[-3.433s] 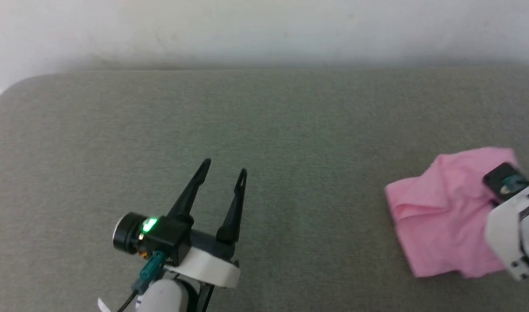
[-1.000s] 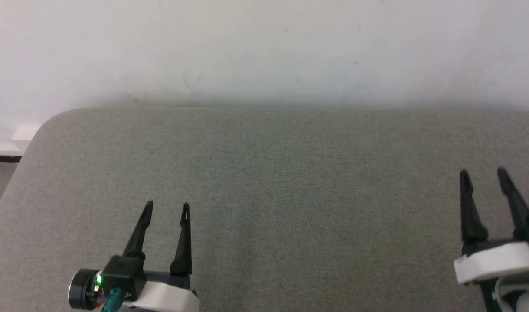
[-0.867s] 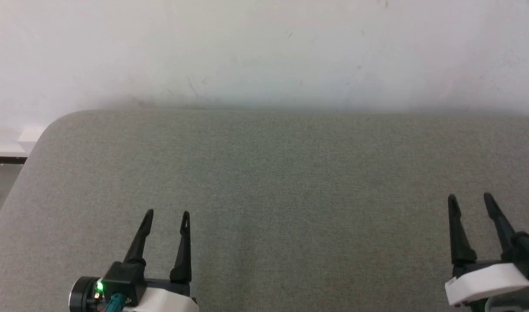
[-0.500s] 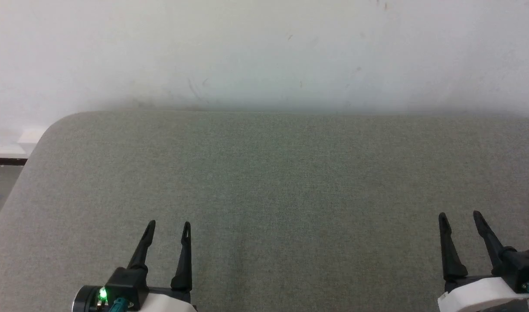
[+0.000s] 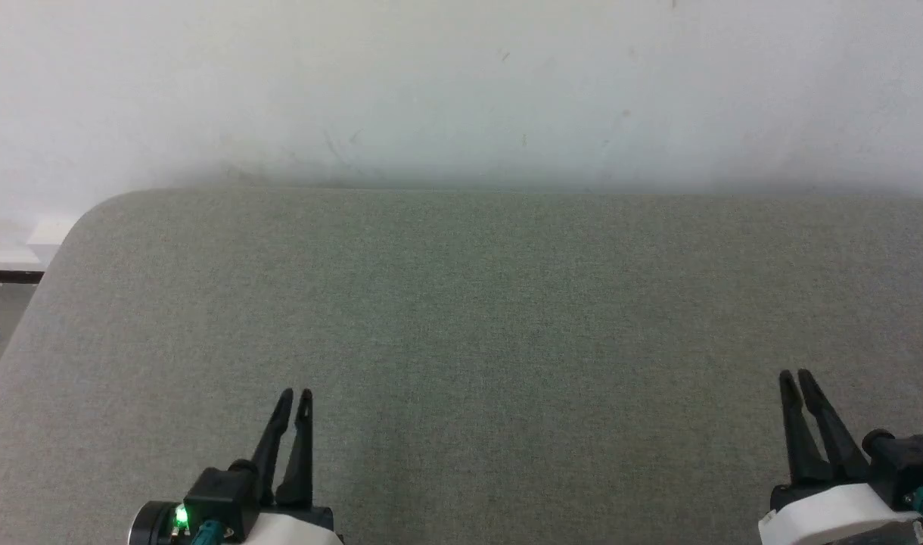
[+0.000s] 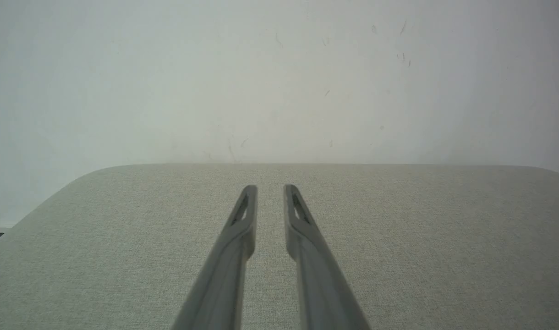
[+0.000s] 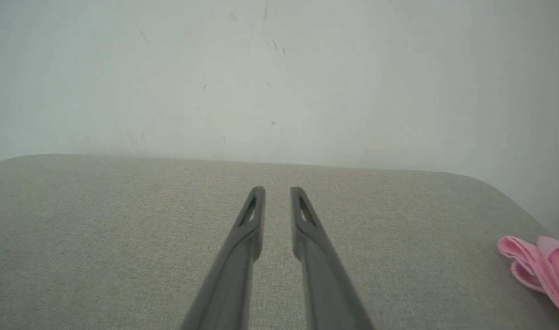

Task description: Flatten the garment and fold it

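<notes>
You've got a padded top (image 5: 461,303) in grey-green woven cloth: matt, with a fine rough weave. The wall (image 5: 461,91) is matt white paint with a few scuffs. Left gripper (image 5: 295,395) and right gripper (image 5: 794,375) are both dark matt plastic and look smooth. The white wrist shell (image 5: 832,518) is smooth plastic with a slight sheen. The shorts (image 7: 538,266) are thin soft pink cloth, matt and creased.

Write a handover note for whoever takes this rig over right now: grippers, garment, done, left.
Left gripper: jaws narrowly apart, empty, over the grey fabric-covered table.
Right gripper: the same, empty.
Light pink thin-fabric shorts: lying at the table's right end, apart from both grippers.
Done: unclear; most of the shorts are out of frame.
Left: look right, check the fold.
</notes>
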You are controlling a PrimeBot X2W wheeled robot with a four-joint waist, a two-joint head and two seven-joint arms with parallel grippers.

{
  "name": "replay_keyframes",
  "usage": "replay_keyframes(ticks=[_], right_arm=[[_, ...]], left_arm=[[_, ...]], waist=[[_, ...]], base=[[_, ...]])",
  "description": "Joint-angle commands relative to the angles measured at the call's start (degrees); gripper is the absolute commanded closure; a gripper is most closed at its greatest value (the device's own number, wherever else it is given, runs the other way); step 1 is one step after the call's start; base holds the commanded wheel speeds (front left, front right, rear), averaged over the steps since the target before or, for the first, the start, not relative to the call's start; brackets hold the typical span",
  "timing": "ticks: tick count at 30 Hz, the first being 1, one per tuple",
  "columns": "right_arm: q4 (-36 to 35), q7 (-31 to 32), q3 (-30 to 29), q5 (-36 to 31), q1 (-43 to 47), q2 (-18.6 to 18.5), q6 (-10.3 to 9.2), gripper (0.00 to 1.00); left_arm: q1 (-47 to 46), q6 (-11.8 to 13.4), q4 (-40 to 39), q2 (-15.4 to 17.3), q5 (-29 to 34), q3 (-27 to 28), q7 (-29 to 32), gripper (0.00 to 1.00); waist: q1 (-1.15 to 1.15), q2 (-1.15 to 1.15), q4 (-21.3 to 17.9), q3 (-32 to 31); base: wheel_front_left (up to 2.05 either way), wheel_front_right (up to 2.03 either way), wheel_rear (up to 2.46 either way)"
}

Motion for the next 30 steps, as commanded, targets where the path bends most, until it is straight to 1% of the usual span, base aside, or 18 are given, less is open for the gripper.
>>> replay_keyframes(ticks=[1, 30], right_arm=[[-0.01, 0.02, 0.01, -0.01, -0.01, 0.0, 0.0, 1.0], [-0.79, 2.63, 1.41, -0.88, -1.35, 0.06, -0.03, 1.0]], left_arm=[[-0.01, -0.01, 0.0, 0.0, 0.02, 0.02, 0.02, 1.0], [-1.34, -0.26, -0.63, -0.45, 1.27, 1.29, 3.3, 1.0]], waist=[[0.0, 0.0, 0.0, 0.0], [0.0, 0.0, -0.07, 0.03]], base=[[0.0, 0.0, 0.0], [0.0, 0.0, 0.0]])
